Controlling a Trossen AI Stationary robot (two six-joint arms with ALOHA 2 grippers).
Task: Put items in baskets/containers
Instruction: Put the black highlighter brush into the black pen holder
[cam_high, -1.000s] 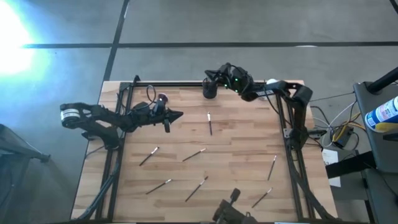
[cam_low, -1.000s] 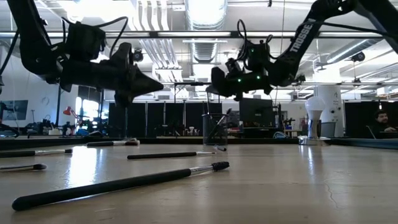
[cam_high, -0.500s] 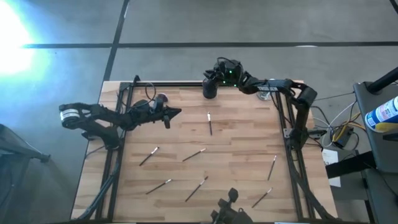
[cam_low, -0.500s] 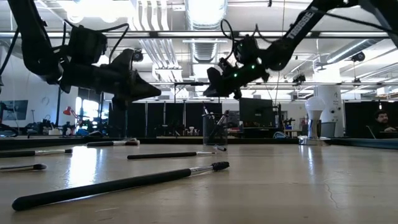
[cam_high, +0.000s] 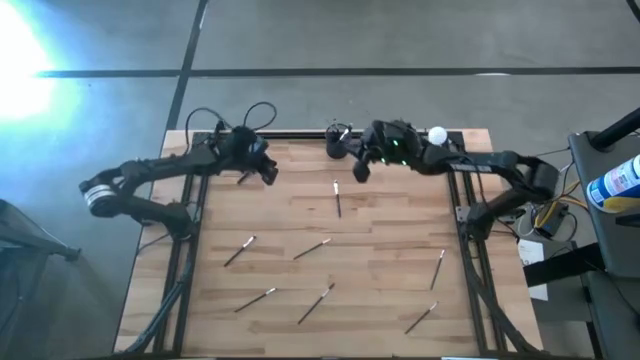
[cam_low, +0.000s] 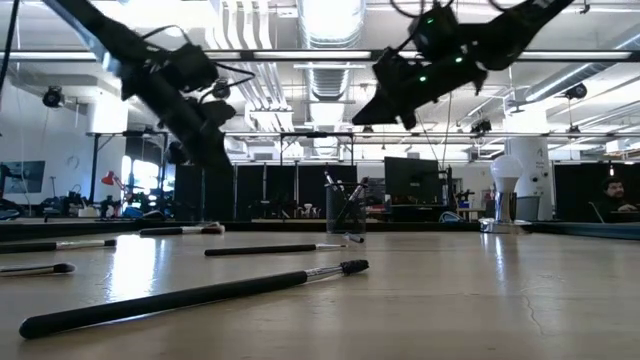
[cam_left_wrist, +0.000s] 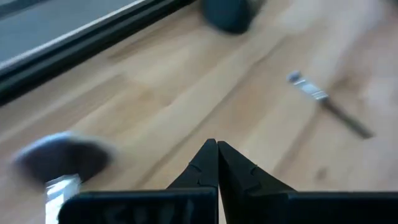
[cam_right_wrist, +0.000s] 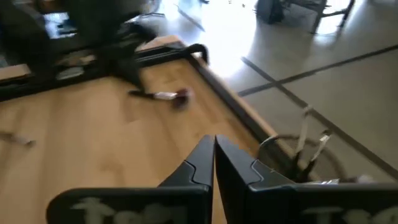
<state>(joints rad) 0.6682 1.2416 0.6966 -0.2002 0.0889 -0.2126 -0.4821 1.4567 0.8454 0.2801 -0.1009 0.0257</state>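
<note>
Right gripper (cam_high: 361, 172) clenched, empty, just beside black cup (cam_high: 338, 141) with brushes inside. Left gripper (cam_high: 270, 172) clenched, empty; fluffy brush (cam_left_wrist: 59, 163) just beside fingertips. Fingers should be opened before descent, centred over handle; nearest loose brush (cam_high: 338, 198) below left gripper.

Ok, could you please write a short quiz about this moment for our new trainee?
1. True or false: the cup is empty.
2. Where does the cup stand? A: at the table edge, near the right gripper. B: in the table's middle. C: under the left gripper.
3. Fill in: both grippers' fingers are ___.

Key: 1 false, brushes stand in it; 2 A; 3 shut.
</note>
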